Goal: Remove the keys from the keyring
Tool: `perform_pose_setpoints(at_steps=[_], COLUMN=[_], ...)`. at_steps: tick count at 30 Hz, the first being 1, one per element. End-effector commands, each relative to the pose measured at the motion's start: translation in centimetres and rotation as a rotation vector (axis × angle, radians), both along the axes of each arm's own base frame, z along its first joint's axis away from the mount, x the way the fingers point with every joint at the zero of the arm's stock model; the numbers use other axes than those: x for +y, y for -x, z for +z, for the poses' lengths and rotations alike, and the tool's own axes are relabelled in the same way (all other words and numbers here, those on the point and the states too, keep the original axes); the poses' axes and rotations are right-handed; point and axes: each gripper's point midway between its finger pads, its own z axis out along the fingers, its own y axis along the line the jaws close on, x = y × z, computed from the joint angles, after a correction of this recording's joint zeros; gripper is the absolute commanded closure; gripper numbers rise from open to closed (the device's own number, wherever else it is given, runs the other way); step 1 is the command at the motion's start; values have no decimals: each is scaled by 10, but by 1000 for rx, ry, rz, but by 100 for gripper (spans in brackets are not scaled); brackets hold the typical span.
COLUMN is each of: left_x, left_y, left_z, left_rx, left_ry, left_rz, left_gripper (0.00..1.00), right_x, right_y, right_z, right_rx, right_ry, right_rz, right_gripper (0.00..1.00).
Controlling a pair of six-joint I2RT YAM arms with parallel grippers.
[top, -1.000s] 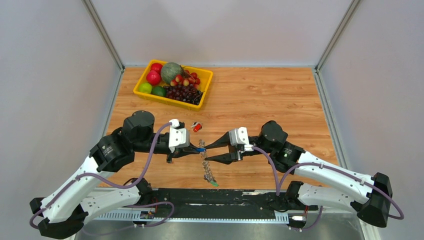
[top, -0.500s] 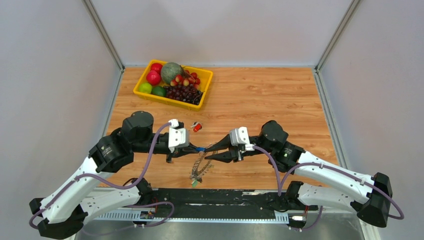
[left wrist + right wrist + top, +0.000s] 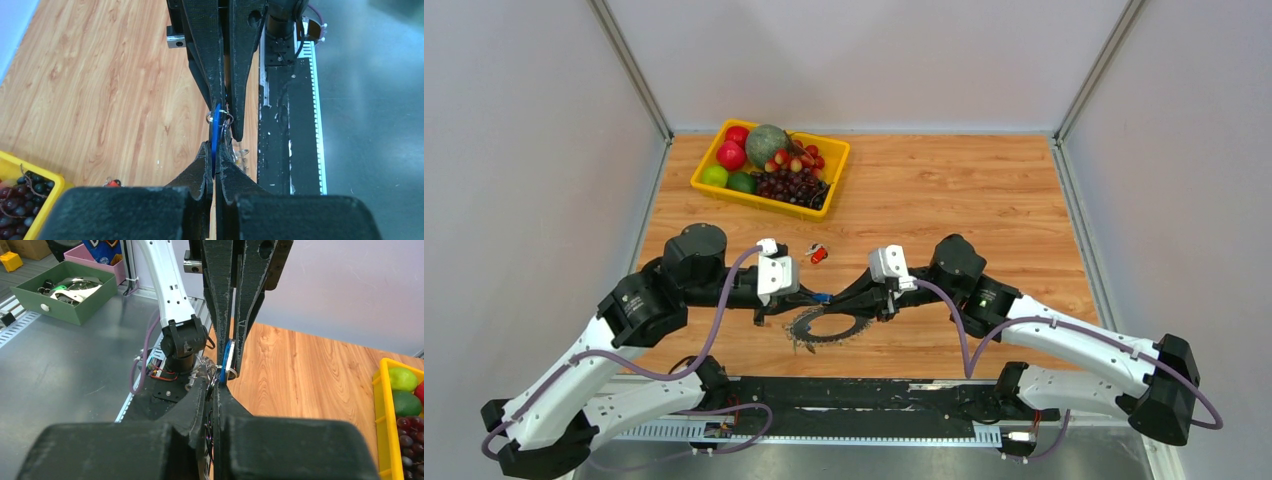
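Note:
My left gripper is shut on a blue-headed key, seen edge-on between its fingertips in the left wrist view. The keyring spreads as a dark floppy loop well above the table, below and between the two grippers. My right gripper meets the left one tip to tip and is shut on the keyring beside the blue key; dark chain shows between its fingers. A small silvery ring joins the key to the loop. A red-headed key lies loose on the table behind the grippers.
A yellow tray of fruit and grapes stands at the back left. The black mounting rail runs along the near table edge, right below the keyring. A green bin sits off the table.
My right gripper has closed beside the left gripper. The keyring, which hung straight down, still hangs, now turned face-on to the top view. The left gripper kept its hold.

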Motion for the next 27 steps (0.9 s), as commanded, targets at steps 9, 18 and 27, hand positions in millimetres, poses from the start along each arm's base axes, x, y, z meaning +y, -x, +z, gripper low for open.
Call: perform_pose_setpoints(at_steps=[9,18,27], left_x=[1,1,6], left_y=[-1,0,-2], left_z=[30,31,25], left_rx=[-93,-94,-97], left_ry=[91,95,80], left_rz=[3,2,26], left_gripper=[100,100,100], right_x=[-15,-10,-16], right_y=[0,2,-7], right_z=[36,38,45], right_rx=[-37,-25,-16], right_ry=[-111,-98,-124], right_rz=[-63,-37,-110], right_gripper=[86,100,100])
